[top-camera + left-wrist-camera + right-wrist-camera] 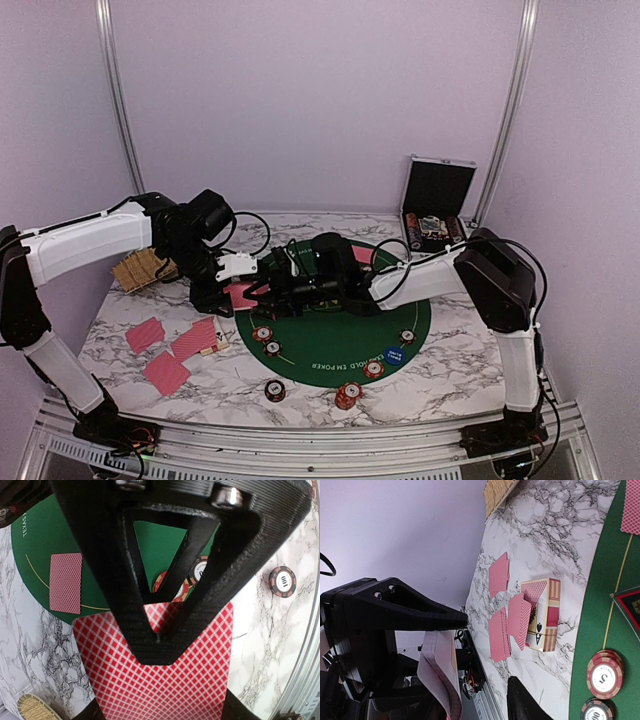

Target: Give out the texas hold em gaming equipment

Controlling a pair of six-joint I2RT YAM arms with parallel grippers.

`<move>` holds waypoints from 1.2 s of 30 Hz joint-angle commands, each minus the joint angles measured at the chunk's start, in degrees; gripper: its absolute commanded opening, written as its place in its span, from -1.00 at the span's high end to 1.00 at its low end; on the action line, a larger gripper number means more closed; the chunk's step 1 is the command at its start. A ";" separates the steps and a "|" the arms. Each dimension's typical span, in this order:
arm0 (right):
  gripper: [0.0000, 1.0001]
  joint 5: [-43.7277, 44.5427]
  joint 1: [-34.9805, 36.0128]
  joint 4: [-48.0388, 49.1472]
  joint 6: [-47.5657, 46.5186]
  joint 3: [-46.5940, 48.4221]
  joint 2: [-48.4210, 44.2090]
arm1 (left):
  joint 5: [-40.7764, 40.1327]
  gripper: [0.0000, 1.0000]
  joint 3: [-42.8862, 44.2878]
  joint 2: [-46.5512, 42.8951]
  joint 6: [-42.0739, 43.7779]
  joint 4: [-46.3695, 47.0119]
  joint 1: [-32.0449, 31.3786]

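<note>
Marble table (450, 385) with a round green mat (320, 335) at centre, printed with Texas Hold Em Poker

Silver case (440, 185) stands open at the far right corner, off the mat. Straw basket (140, 268) sits far left, partly behind the left arm

Both arms reach in and meet over the mat's far-left edge

Right gripper (270, 290): fingers closing on a deck (440, 675) of cards, held up off the table, edge-on to its wrist cam

Left gripper (225, 292): right up against the right one. In the left wrist view a black triangular finger frame lies across a red-backed card (160, 680) that fills the lower part, with dark tips at both bottom corners either side of it. Pinching it

Card box (545, 615) lies on the marble left of the mat, touching the loose cards (165, 372), which lie face down in a small spread on the near-left marble

Card on the mat (66, 582): single, face down, apart from the rest

Chips (262, 334): two just beside each other at the mat's left rim, two more on the mat's near-right part, and two on bare marble in front of the mat. One of the marble ones reads 100 in the left wrist view

Blue disc (397, 355) lies on the mat near right, between two of the chips
</note>
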 commanded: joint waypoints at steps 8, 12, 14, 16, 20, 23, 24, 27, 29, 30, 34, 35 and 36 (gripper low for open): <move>0.62 1.49 -2.06 1.18 1.13 -2.52 -2.98 | -0.56 -0.21 -0.65 -0.96 0.41 -3.26 0.14; 0.76 1.06 -2.07 1.33 1.29 -3.26 -4.04 | -0.98 -0.21 -0.61 -0.79 0.44 -3.24 0.14; 0.85 0.74 -2.13 2.19 1.89 -3.80 -4.36 | -0.96 -0.21 -0.49 -0.67 0.33 -3.25 0.18; 0.92 0.20 -2.16 3.64 2.96 -4.58 -4.46 | -1.09 -0.21 -0.48 -0.63 0.24 -3.28 0.14; 1.00 -0.69 -2.40 6.22 5.08 -6.11 -5.16 | -1.39 -0.21 -0.67 -0.59 0.29 -3.25 0.14; 1.00 -1.59 -2.66 9.68 8.02 -7.59 -5.63 | -1.60 -0.21 -0.80 -0.43 0.33 -3.27 0.14; 1.00 -2.17 -2.80 11.86 9.41 -8.28 -5.66 | -1.62 -0.21 -0.80 -0.42 0.37 -3.28 0.14; 1.00 -3.37 -2.86 15.44 11.74 -9.12 -5.48 | -1.83 -0.21 -0.91 -0.30 0.37 -3.28 0.14; 1.00 -3.54 -3.06 15.44 11.70 -9.73 -5.77 | -1.97 -0.21 -1.08 -0.33 0.50 -3.28 0.16; 1.00 -3.62 -3.46 15.77 11.74 -10.35 -6.22 | -1.99 -0.21 -1.19 -0.34 0.64 -3.28 0.14; 1.00 -4.27 -5.92 16.78 11.38 -15.55 -9.64 | -2.31 -0.21 -1.81 -0.67 1.05 -3.21 0.14; 1.00 -4.65 -6.65 15.87 10.56 -16.85 -10.98 | -2.32 -0.21 -1.97 -0.67 1.09 -3.27 0.14; 1.00 -5.03 -7.46 14.92 9.60 -18.28 -12.30 | -2.32 -0.21 -2.06 -0.73 1.13 -3.28 0.14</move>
